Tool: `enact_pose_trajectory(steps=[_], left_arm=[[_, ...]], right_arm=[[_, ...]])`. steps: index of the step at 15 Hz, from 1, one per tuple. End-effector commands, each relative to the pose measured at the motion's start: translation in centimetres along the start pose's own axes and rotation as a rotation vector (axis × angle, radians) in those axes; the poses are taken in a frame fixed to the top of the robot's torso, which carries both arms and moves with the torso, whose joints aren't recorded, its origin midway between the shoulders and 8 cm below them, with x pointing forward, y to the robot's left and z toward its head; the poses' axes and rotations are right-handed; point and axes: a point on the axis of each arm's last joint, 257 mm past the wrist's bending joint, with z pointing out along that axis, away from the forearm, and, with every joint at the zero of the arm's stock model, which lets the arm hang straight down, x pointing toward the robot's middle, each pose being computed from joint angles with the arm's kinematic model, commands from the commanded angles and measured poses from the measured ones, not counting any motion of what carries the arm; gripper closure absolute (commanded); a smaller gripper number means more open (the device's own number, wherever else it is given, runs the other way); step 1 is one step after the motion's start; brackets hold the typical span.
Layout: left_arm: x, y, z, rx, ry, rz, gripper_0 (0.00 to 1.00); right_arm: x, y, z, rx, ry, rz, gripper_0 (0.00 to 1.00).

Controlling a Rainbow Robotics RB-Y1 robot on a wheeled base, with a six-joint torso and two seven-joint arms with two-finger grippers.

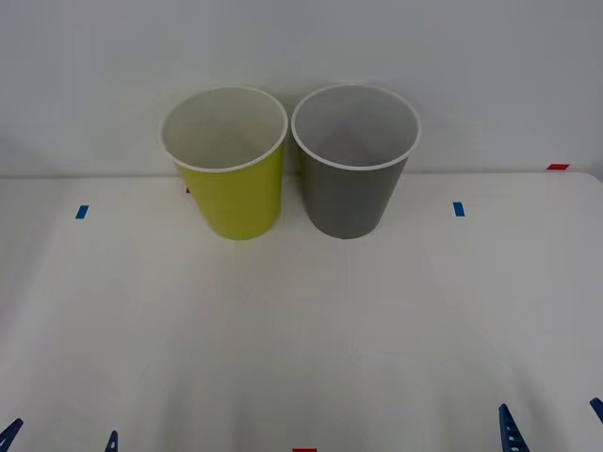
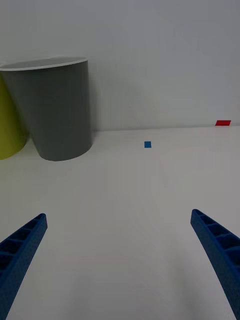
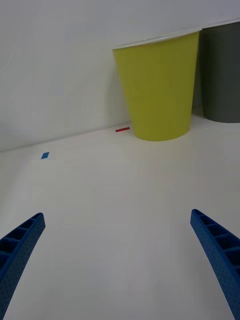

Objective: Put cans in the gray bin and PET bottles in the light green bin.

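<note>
Two round tapered bins stand upright on the white matte table (image 1: 301, 339), at its far side against a pale wall: the yellow-green smooth-walled light green bin (image 1: 231, 165) at roughly 11 o'clock from the table's centre, and the dark gray bin (image 1: 353, 165) at roughly 1 o'clock, just beside it, rims nearly touching. Both have thin white rims; the green one is white inside, the gray one pale gray inside. Small blue tape squares sit on the tabletop, one at 9 o'clock (image 1: 82, 212) and one at 3 o'clock (image 1: 459, 209); a red tape mark (image 1: 558, 167) lies at the far edge toward 2 o'clock. The left gripper (image 3: 117, 265) hangs low at 7 o'clock, ribbed blue fingers (image 3: 20, 245) spread wide, nothing between them. The right gripper (image 2: 117, 265) sits at 5 o'clock, likewise spread wide and empty, well apart from both bins.
</note>
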Motion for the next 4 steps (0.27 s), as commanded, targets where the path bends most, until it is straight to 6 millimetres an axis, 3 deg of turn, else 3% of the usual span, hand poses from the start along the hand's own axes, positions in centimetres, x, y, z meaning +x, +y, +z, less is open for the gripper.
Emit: enact_pose_trajectory(steps=[1,4], left_arm=[[0.01,0.00,0.00,0.000,0.000,0.000,0.00],[0.01,0.00,0.00,0.000,0.000,0.000,0.00]], right_arm=[[0.00,0.00,0.00,0.000,0.000,0.000,0.00],[0.00,0.00,0.00,0.000,0.000,0.000,0.00]])
